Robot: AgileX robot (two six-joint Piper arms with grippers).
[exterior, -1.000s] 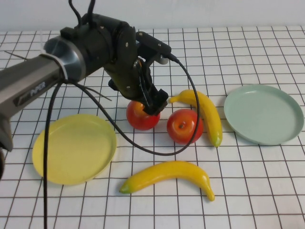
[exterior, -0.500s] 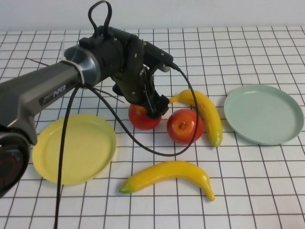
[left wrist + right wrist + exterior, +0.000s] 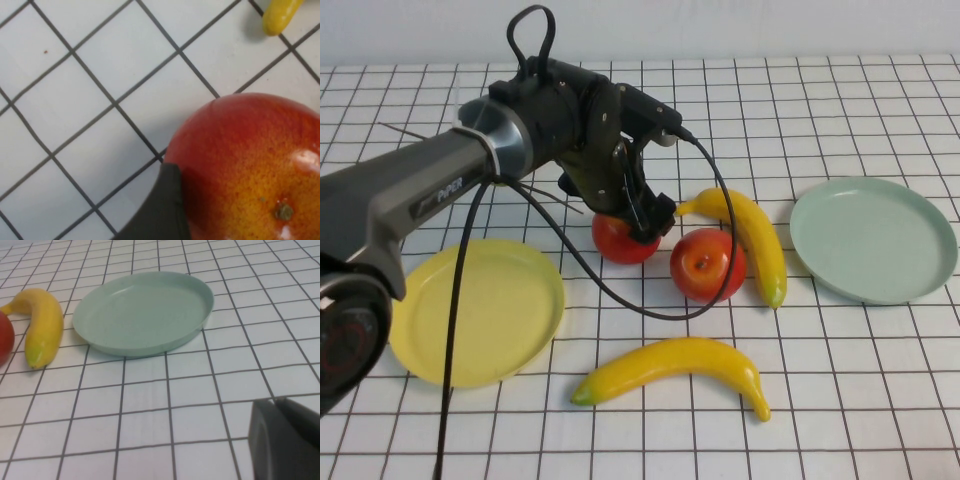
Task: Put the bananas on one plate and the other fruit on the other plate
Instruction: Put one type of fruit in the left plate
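My left gripper (image 3: 638, 224) is down over the left red apple (image 3: 616, 243) in the middle of the table and is fully open. In the left wrist view the apple (image 3: 250, 160) fills the jaws, with one dark finger (image 3: 162, 210) against its side. The second apple (image 3: 706, 263) sits just to the right, next to one banana (image 3: 757, 240). The other banana (image 3: 670, 367) lies nearer the front. The yellow plate (image 3: 475, 310) is at the left and the pale green plate (image 3: 873, 238) at the right, both empty. My right gripper (image 3: 287, 440) is shut and low over the table, near the green plate (image 3: 142, 310).
The left arm's black cable (image 3: 620, 300) loops down between the yellow plate and the apples. The right wrist view also shows the far banana (image 3: 42, 325) and an edge of an apple (image 3: 4, 340). A banana tip (image 3: 280, 15) shows in the left wrist view.
My left gripper has settled lower onto the left apple, and the apple has shifted slightly right and back. The other fruit and both plates have not moved.
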